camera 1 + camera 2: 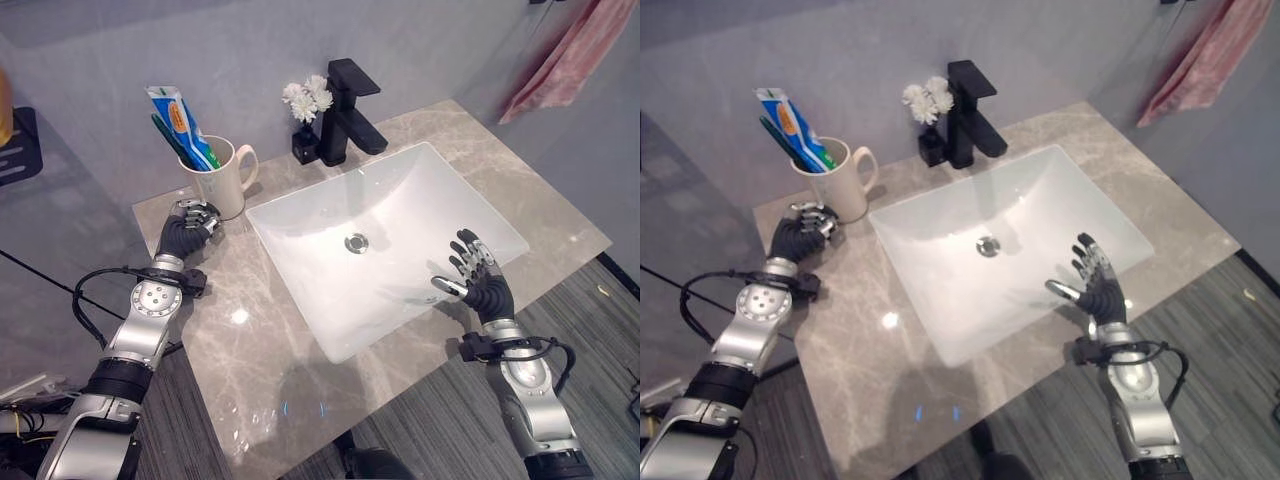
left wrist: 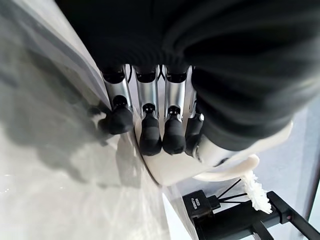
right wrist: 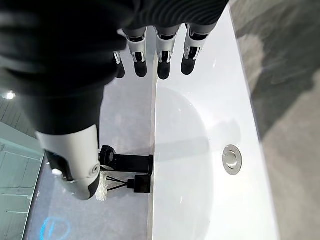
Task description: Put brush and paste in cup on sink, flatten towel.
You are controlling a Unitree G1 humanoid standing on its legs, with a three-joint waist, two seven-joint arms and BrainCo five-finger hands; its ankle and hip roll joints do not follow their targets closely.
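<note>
A grey wall stands behind a marble bench (image 1: 260, 370) that carries a white sink (image 1: 400, 190) in the middle of the frame. At the upper left of the frame a cream cup (image 1: 225, 185) stands on the bench, and the paste (image 1: 180, 120) and the dark green brush (image 1: 172, 140) already stand inside it, leaning to the left. A black tap (image 1: 345, 115) and a small vase of white flowers (image 1: 308, 100) are behind the sink. The pink towel (image 1: 575, 55) hangs at the upper right of the frame, bunched in folds against the wall.

The left hand (image 1: 188, 228) rests just beside the base of the cup, its fingers (image 2: 150, 135) curled and touching the cup wall, but not closed around it. The right hand (image 1: 478, 275) hovers over the right edge of the sink with straight, spread fingers, and it holds nothing.

I judge the cup part finished, so the towel remains. The towel looks soft and light and will give no resistance, so it is better to take a lower edge and stroke it downward with flat fingers. The cup looks fragile and smooth.
</note>
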